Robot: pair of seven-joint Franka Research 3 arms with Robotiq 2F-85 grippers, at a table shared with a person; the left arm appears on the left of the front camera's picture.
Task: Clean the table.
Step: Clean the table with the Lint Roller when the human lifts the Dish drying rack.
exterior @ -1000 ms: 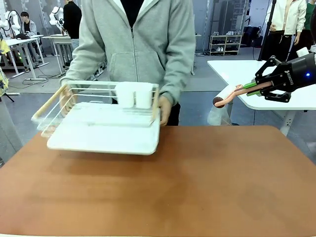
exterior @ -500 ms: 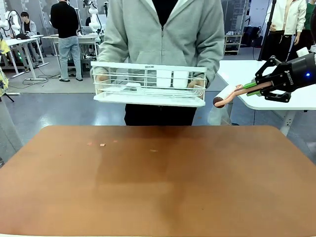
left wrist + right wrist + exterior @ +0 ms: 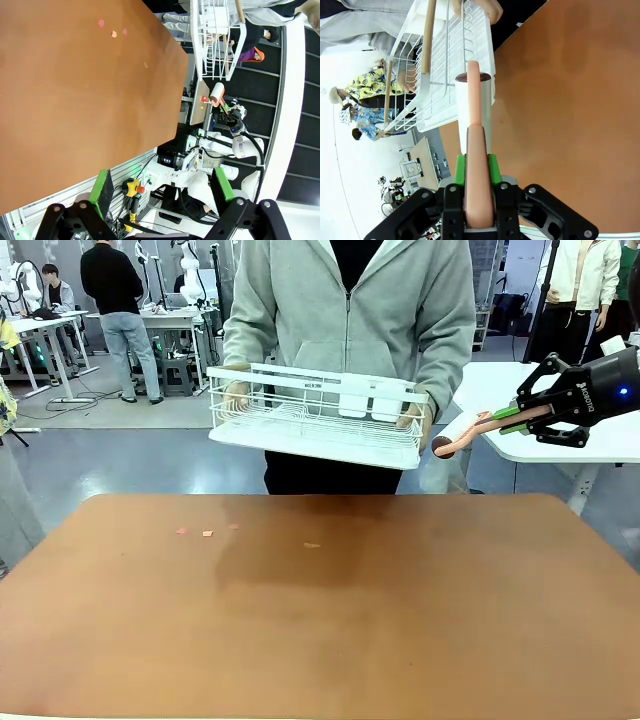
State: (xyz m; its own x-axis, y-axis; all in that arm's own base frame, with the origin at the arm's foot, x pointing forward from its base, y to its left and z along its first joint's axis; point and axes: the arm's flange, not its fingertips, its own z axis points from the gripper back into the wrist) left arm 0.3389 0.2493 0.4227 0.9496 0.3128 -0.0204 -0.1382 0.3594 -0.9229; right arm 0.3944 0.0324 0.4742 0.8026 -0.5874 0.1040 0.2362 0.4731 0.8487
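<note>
Front view: the reddish-brown desk (image 3: 400,620) fills the near ground, with a few small crumbs (image 3: 207,534) lying on its far left part. At the far side a person (image 3: 350,310) holds a white wire rack (image 3: 310,425) in both hands, lifted clear of the desk. At the far right, off the desk, the right claw (image 3: 512,420) pinches the pink handle of a lint roller (image 3: 470,430), roll pointing left. Left wrist view: the left claw (image 3: 161,180) has its green-padded fingers spread with nothing between them, and the crumbs lie well beyond it. Right wrist view: the jaws press on the handle, and the roll aims at the rack. The step in hand looks like holding the roller still. The next move calls for swinging the roller left toward the rack.
</note>
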